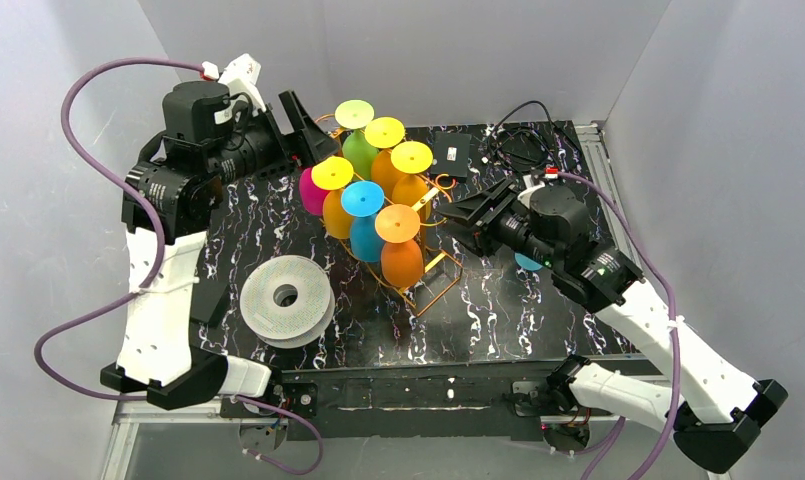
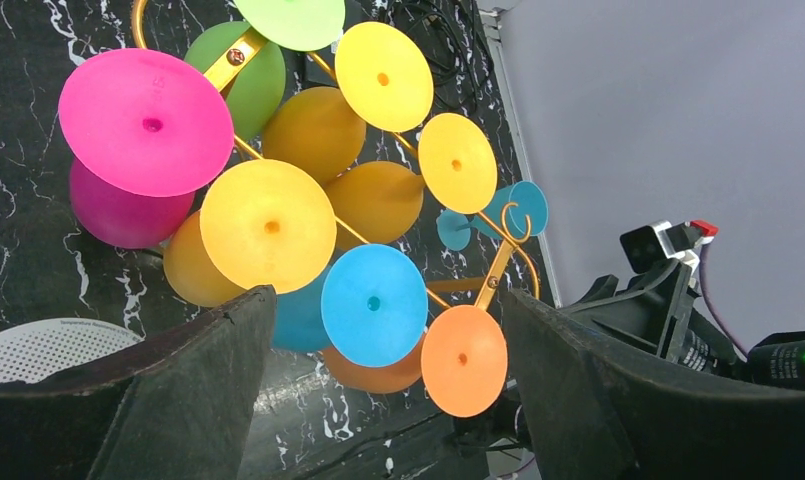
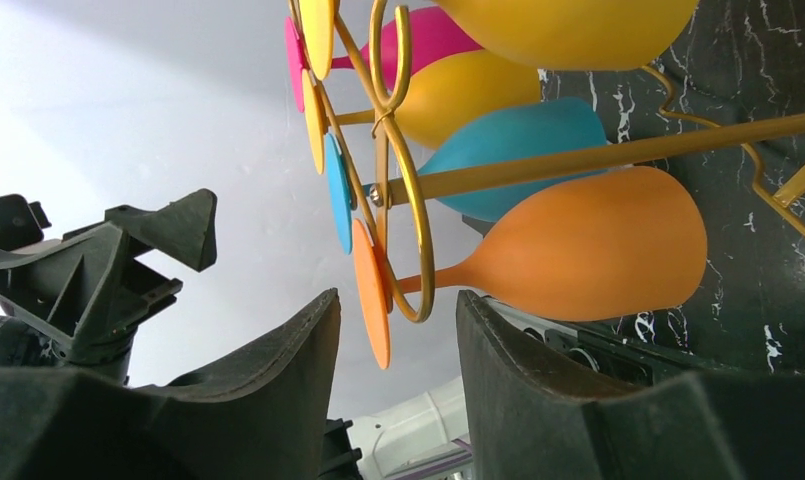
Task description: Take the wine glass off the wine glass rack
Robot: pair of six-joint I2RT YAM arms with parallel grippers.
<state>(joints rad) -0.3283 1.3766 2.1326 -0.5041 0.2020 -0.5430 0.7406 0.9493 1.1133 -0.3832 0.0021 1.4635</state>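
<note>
**Jaws apart on both arms, rack not fully hung**

Jaws stand apart on both arms, and neither holds anything. At the near left of the marble-patterned table (image 1: 498, 320) lies a white filament spool (image 1: 286, 297), flat and well apart from both grippers.

Just beyond it, mid-table, the wine glass rack (image 1: 438, 285) carries its glasses upside down, feet up in the curled loops, bowls hanging. The orange wine glass (image 1: 402, 262) hangs at the rack's near end, with the blue wine glass (image 1: 363, 235) next behind it and the pink wine glass (image 1: 313, 190) on the left side.

The right gripper (image 1: 468, 205) sits just right of the rack, pointing at it. In its wrist view the rack's end loop and the orange glass's foot line up with the gap, but whether the fingers (image 3: 278, 380) touch either is hard to tell.

The left gripper (image 1: 308, 135) hovers at the rack's far left, near the pink glass.

Against the far wall lie a black box (image 1: 450, 156) and cables (image 1: 518, 145).
</note>
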